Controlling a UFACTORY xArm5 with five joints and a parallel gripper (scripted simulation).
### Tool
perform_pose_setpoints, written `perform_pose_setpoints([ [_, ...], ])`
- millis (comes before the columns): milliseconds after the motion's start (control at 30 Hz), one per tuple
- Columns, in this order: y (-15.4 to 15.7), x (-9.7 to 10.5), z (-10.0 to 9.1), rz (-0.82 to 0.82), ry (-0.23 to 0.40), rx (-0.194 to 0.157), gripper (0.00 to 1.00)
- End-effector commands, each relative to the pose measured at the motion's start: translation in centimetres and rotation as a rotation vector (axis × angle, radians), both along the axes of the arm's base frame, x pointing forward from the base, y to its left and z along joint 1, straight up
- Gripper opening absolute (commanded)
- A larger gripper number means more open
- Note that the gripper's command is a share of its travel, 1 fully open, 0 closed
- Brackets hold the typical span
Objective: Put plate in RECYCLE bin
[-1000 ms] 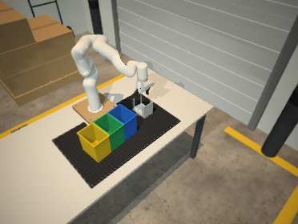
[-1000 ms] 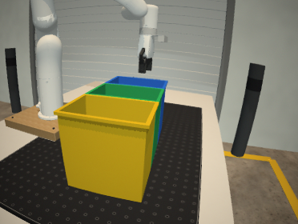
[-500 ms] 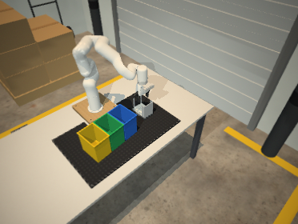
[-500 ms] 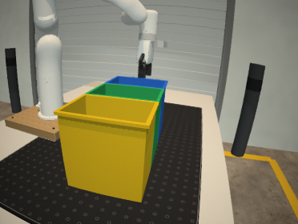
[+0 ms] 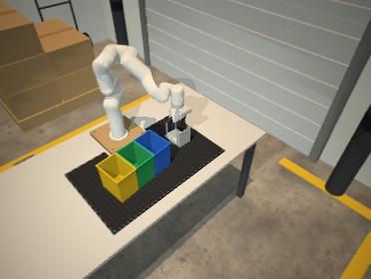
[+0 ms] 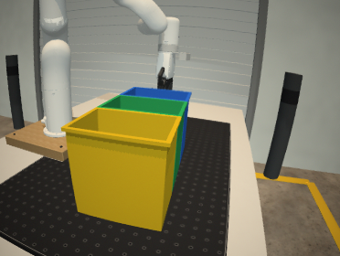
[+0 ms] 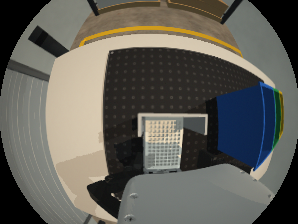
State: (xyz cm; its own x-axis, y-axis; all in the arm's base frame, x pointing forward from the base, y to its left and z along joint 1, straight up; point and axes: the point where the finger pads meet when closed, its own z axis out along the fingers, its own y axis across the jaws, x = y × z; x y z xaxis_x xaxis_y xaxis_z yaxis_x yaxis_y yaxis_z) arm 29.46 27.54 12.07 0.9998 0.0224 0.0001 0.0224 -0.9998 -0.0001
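On the tabletop – rack K1 is standing at the blue bin's 2 o'clock – the gripper is hovering above it, fingers spread, holding nothing

Glossy white tubular arm with rounded joints, grey wrist band, dark-fingered gripper.

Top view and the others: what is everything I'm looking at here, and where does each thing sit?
Bins: 3 in a row on the mat; yellow, green, blue.
Stack rack K1: 1, white, beside the blue bin.
Well plate: 1 seen, white, in the rack.
Mat: 1, black, on the table.
Table: 1, cream.
Cardboard boxes: stacked, brown, far corner.
Arm: 1, white, on a wooden base.
Tool: 1, open, above the rack.
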Motion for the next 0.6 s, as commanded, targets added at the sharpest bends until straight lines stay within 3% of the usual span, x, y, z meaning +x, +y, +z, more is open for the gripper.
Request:
perform_pose_setpoints([
  [0,0.1,0.1,-0.2,0.0,-0.003,0.003,1.0],
  [567,0.1,0.1,-2.7,0.0,-0.003,0.003,1.0],
])
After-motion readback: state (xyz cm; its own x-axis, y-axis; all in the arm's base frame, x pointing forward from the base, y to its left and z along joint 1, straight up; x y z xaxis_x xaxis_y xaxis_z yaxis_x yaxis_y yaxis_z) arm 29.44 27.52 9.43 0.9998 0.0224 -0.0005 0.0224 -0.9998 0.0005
